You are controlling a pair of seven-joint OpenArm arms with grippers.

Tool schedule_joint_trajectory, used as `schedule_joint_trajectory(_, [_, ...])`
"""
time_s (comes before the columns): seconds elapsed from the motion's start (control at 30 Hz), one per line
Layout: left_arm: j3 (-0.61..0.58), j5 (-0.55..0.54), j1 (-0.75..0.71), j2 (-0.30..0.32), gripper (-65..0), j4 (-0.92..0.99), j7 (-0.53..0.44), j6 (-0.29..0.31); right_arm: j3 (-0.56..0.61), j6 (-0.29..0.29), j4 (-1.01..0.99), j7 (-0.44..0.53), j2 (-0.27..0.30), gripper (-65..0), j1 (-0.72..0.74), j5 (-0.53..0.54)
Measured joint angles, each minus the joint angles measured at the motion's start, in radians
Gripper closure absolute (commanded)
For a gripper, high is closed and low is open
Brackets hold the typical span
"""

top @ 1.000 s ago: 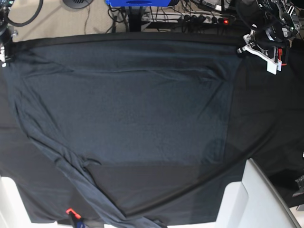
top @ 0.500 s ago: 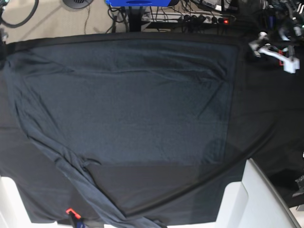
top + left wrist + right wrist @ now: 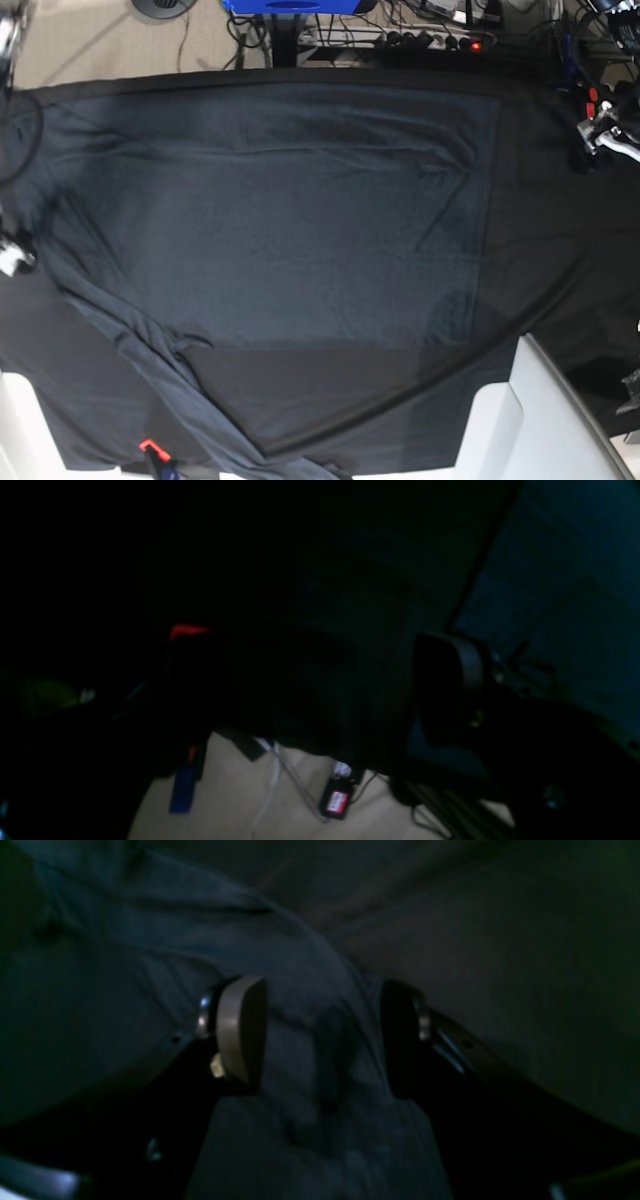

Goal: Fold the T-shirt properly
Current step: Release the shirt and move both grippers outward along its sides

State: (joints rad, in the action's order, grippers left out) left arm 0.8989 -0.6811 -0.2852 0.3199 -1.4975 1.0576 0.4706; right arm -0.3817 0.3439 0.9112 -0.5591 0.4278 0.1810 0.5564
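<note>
The tablecloth (image 3: 560,260) is covering the table. The T-shirt (image 3: 280,220) is lying spread flat across it, one sleeve trailing toward the near edge. The right gripper (image 3: 320,1040) is hanging open over shirt fabric. The left gripper (image 3: 600,135) is standing open, gripping nothing.

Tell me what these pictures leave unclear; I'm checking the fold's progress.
- Left wrist view: too dark; both fingers of the left tool show only dimly.
- Base view: T-shirt sleeve end cut off by bottom edge.
- Base view: right tool cropped at the frame's edge.
</note>
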Motion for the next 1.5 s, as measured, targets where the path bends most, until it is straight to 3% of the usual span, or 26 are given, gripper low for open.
schedule_joint_trajectory(0.13, [-0.004,0.006,-0.003,-0.002,-56.3,0.0,0.002,0.107,0.007,0.088,-0.18,0.119,-0.008,-34.1,0.15,-0.219])
schedule_joint_trajectory(0.23, [-0.004,0.008,0.0,-0.001,-56.3,0.0,0.0,0.106,0.006,0.085,-0.293,0.189,-0.024,-34.1,0.216,-0.367])
schedule_joint_trajectory(0.33, [-0.005,0.008,-0.001,-0.003,-56.3,0.002,-0.056,0.106,0.007,0.091,-0.383,0.221,-0.034,-34.1,0.251,-0.42])
schedule_joint_trajectory(0.7, [-0.005,0.009,-0.003,-0.004,-56.3,0.008,-0.078,0.106,0.007,0.089,-0.508,0.358,-0.058,-33.6,0.253,-0.426])
schedule_joint_trajectory(1.03, [-0.005,0.016,-0.003,-0.006,-56.3,0.063,-0.082,0.106,0.007,0.083,-0.513,0.372,-0.056,-33.5,0.252,-0.427])
schedule_joint_trajectory(1.13, [-0.005,0.015,-0.001,-0.006,-56.3,0.063,-0.082,0.106,0.007,-0.023,-0.501,0.365,-0.052,-34.1,0.251,-0.426])
schedule_joint_trajectory(1.17, [-0.005,0.016,-0.002,-0.006,-56.3,0.063,-0.082,0.106,0.007,-0.033,-0.492,0.361,-0.044,-34.2,0.249,-0.427])
schedule_joint_trajectory(1.3, [-0.004,0.015,-0.003,-0.006,-56.3,0.063,-0.082,0.106,0.007,-0.04,-0.486,0.373,-0.021,-34.2,0.25,-0.426])
schedule_joint_trajectory(1.5, [-0.004,0.015,-0.003,-0.006,-56.3,0.063,-0.082,0.106,0.007,-0.038,-0.486,0.375,-0.042,-34.2,0.22,-0.423])
